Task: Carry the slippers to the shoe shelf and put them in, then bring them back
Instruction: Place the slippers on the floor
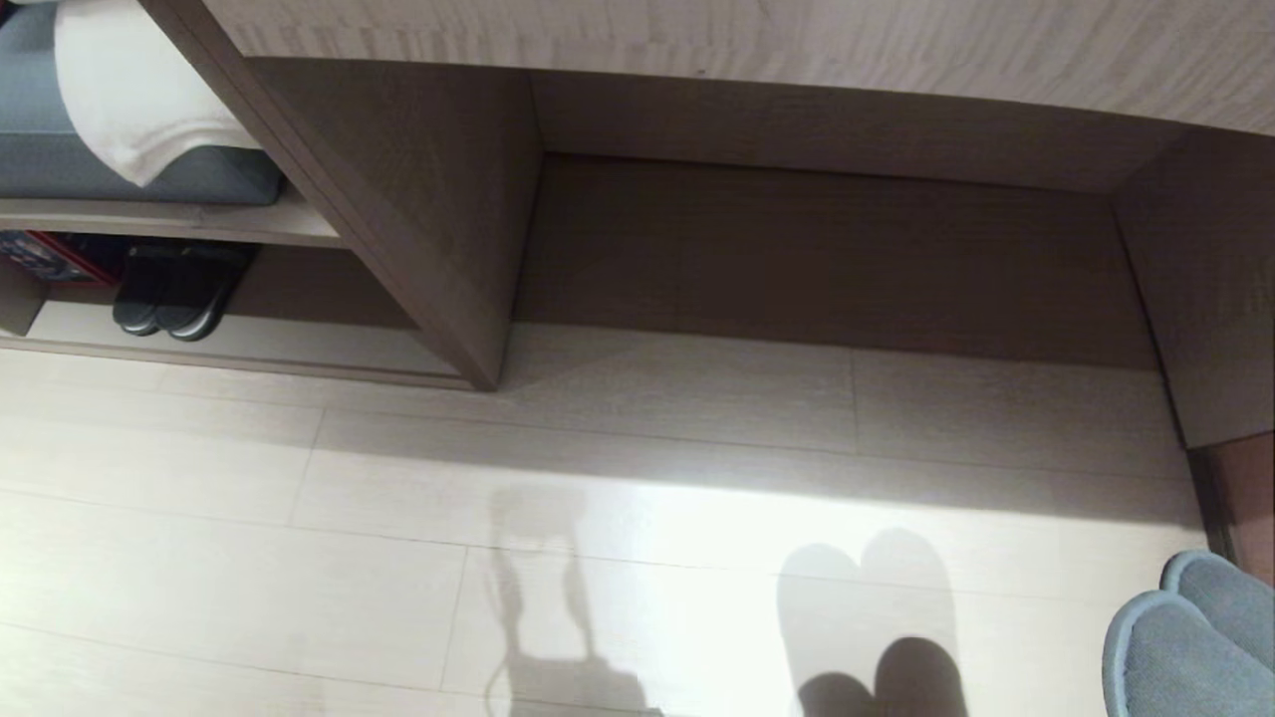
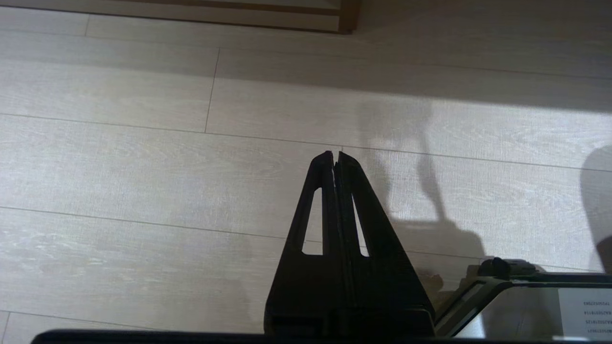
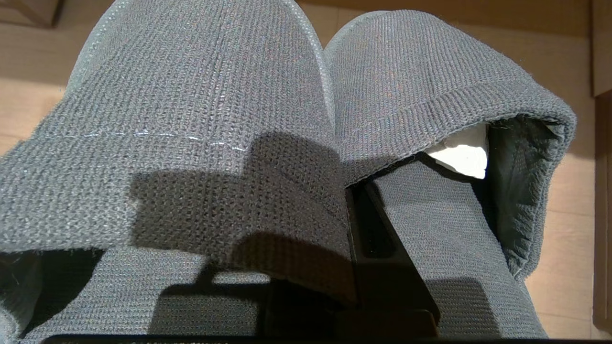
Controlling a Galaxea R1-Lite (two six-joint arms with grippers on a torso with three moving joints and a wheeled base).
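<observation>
The grey-blue slippers [image 3: 201, 124] fill the right wrist view, toes pointing away from the camera, side by side. My right gripper [image 3: 346, 200] is shut on them. One black finger [image 3: 382, 239] lies inside the opening of one slipper, and the other finger is hidden under the fabric. In the head view the slippers [image 1: 1190, 637] hang at the bottom right above the floor. The shoe shelf [image 1: 299, 344] is the low cubby at the far left. My left gripper [image 2: 336, 155] is shut and empty over bare floor.
A dark pair of slippers [image 1: 174, 294] stands inside the shoe shelf, next to a red box [image 1: 50, 257]. A grey cushion [image 1: 60, 149] with a white cloth lies on the ledge above. A wide, taller recess [image 1: 827, 249] opens straight ahead, bounded by upright panels [image 1: 418, 209].
</observation>
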